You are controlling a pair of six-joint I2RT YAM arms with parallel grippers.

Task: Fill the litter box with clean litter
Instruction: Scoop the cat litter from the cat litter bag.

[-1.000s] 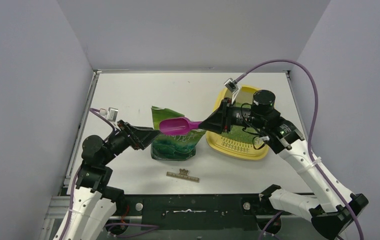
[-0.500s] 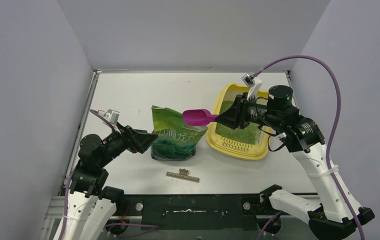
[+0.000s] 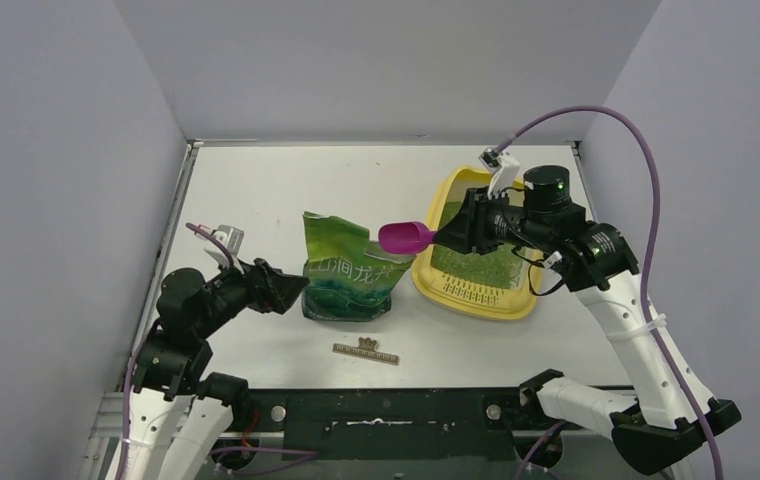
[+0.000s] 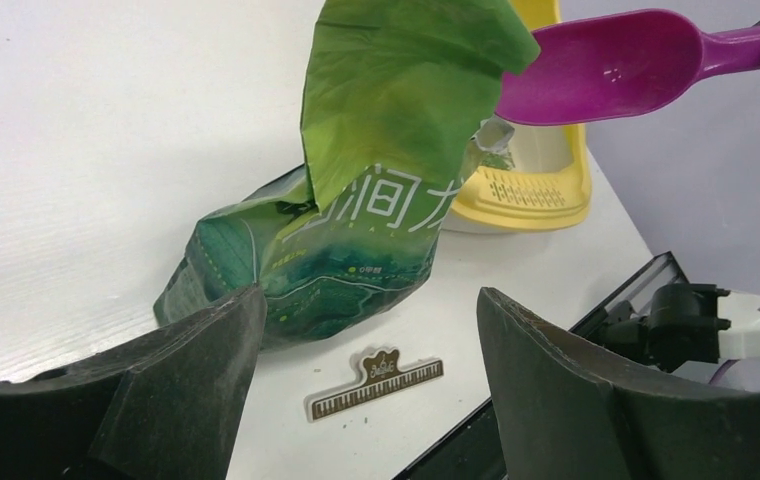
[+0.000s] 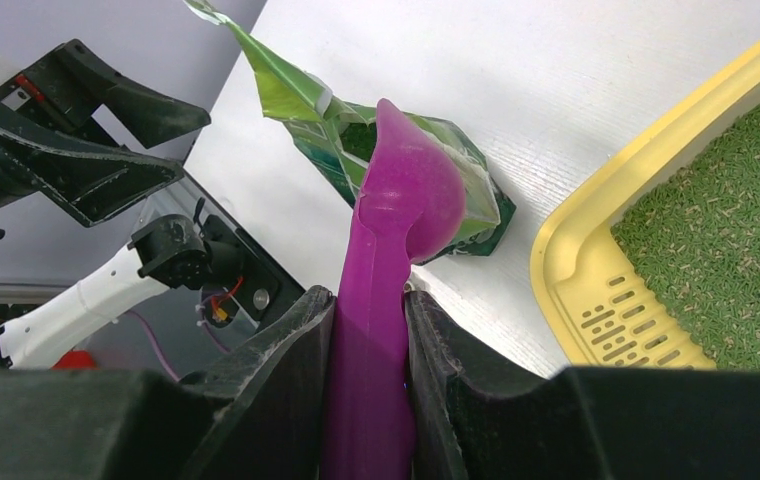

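The litter box (image 3: 476, 303) sits right of centre on the table, with clean litter (image 3: 484, 264) covering its floor. The right gripper (image 5: 368, 310) clamps the handle of the magenta scoop (image 5: 411, 200), whose bowl hovers between the tray and the green bag (image 3: 351, 282). This looks like a scooping round, and the next move takes the empty scoop to the bag's mouth. The left wrist view shows the jaws of the left gripper (image 4: 368, 300) spread wide and empty.

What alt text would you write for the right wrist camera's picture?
The right gripper clamps the handle of a magenta scoop, its bowl near a green bag. At right a yellow litter box holds green litter; upper left, the open left gripper.
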